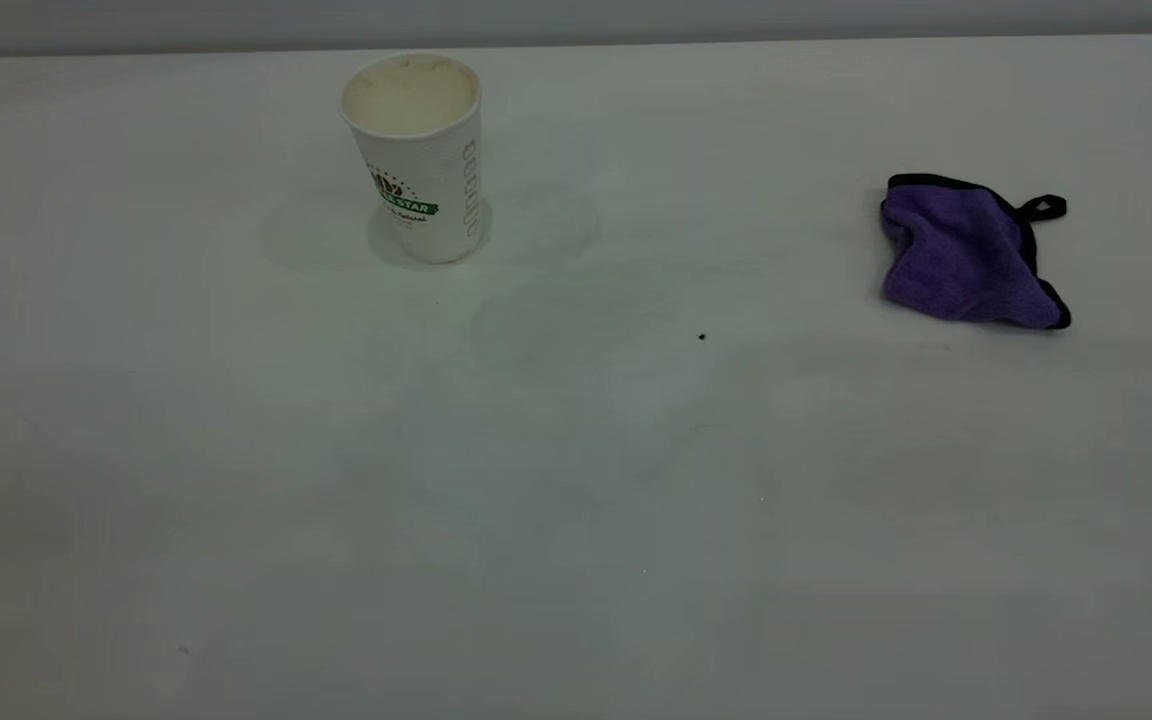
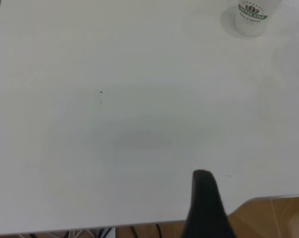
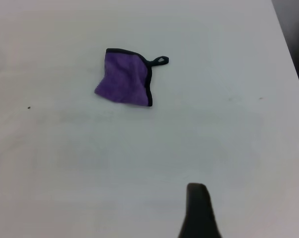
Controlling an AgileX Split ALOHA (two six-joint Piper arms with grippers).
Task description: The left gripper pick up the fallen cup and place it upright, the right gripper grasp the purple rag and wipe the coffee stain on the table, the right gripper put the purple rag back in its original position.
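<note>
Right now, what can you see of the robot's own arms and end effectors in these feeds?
Very little. The exterior view shows no arm at all. Each wrist view shows one plain black, round-tipped finger at the frame's edge: the left end effector's finger and the right end effector's finger. No markings or other parts are visible.

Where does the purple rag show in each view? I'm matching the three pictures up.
Exterior view: purple rag lies at the right, far from the cup.
Left wrist view: not in it; only the cup.
Right wrist view: rag above centre.
Landmark shared by the exterior and right wrist views: the tiny black speck on the table.
</note>
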